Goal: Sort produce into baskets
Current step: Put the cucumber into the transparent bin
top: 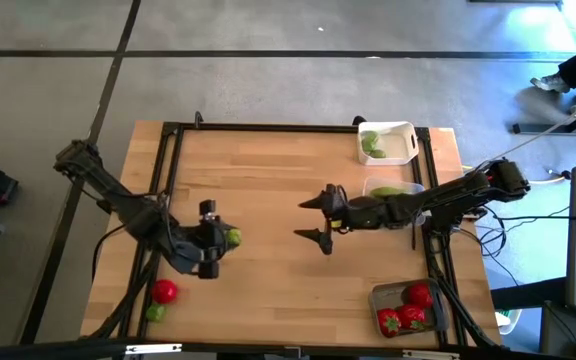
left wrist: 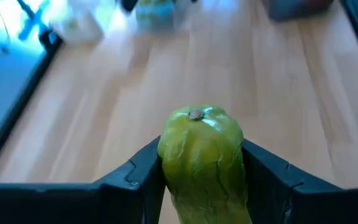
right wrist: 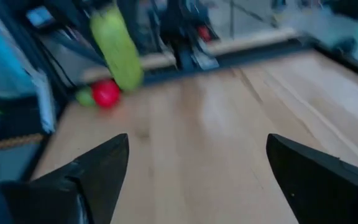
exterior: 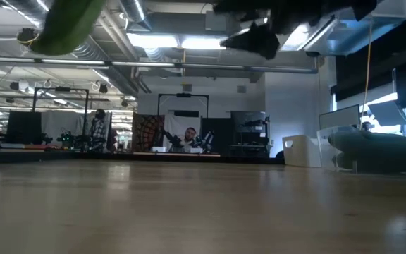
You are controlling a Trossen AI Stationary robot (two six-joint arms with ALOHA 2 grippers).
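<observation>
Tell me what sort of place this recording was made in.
Probably a robotics lab or workshop: the low view shows exposed ceiling ducts, benches with equipment and people beyond the wooden table, which stands on a concrete floor.

Wooden table [top: 268,180], three baskets [top: 387,143], loose tomato [top: 165,291], lime [top: 155,313]

Overhead, table-level, two wrist views

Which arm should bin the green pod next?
Right, after the left arm hands it over. The left gripper is already shut on the green pod. The right gripper is open and empty mid-table, and nearer the clear basket.
</observation>
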